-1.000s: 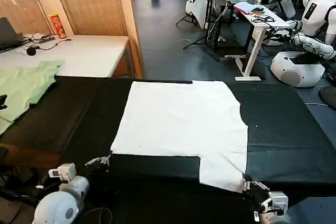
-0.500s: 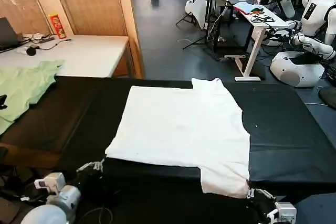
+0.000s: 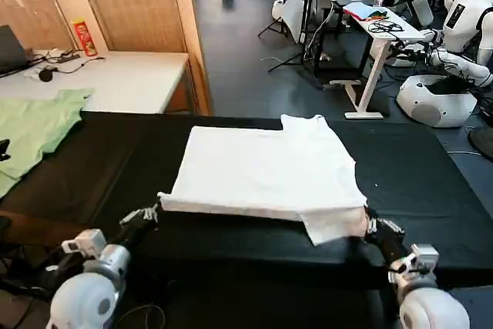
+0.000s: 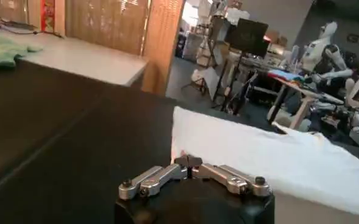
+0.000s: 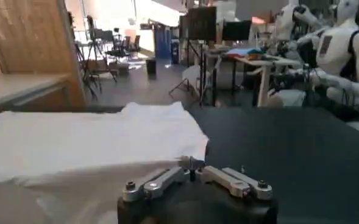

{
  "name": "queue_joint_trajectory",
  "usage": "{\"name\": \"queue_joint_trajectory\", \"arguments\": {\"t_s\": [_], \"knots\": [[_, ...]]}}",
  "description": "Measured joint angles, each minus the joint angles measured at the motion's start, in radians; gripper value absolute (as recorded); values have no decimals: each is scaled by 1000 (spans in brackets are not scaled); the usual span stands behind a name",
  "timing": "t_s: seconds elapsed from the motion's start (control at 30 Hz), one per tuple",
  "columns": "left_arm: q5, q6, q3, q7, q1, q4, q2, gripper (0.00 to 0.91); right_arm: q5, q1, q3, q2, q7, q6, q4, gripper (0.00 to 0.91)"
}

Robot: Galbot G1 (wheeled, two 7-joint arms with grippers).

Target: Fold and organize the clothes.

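T-shirt (image 3: pixel 266 171) hem now lifted, folding; green garment (image 3: pixel 35 125) far left.

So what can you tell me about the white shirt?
The white T-shirt looks like soft plain cotton with no print showing. It lies on the black table, its near edge lifted and doubled over. The left claw pinches the near left corner and the right claw the near right one.

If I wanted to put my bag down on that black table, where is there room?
The black table is bare to the right of the white T-shirt, and also between the shirt and the light green garment on the left. The near edge is crowded: the left tool and right tool each pinch a shirt corner there.
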Motion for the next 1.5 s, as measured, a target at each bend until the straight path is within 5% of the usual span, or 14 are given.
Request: {"name": "queue_joint_trajectory", "arguments": {"t_s": [0.53, 0.57, 0.6, 0.63, 0.83, 1.03, 1.3, 1.4, 1.5], "knots": [[47, -7, 106, 23, -234, 248, 28, 0, -36, 206, -105, 33, -31, 18, -225, 39], [50, -8, 113, 24, -244, 258, 29, 215, -33, 206, -104, 33, -28, 10, -225, 49], [52, -9, 120, 26, -254, 268, 28, 878, -31, 204, -101, 31, -27, 1, -225, 293], [56, -9, 125, 26, -264, 279, 27, 878, -24, 201, -99, 29, -27, -9, -222, 878], [74, -10, 136, 25, -295, 307, 17, 878, 13, 109, -62, -5, -24, -74, -116, 878], [76, -3, 114, 27, -268, 284, 36, 878, 10, -23, -9, -24, -39, -69, 21, 878], [79, 1, 86, 52, -173, 214, 53, 878, 6, -124, 33, -8, -47, -56, 71, 878], [80, 1, 86, 55, -149, 209, 45, 878, 6, -141, 43, -3, -46, -54, 77, 780], [75, 1, 87, 58, -139, 208, 42, 770, 6, -152, 47, 2, -46, -53, 76, 761]]}}
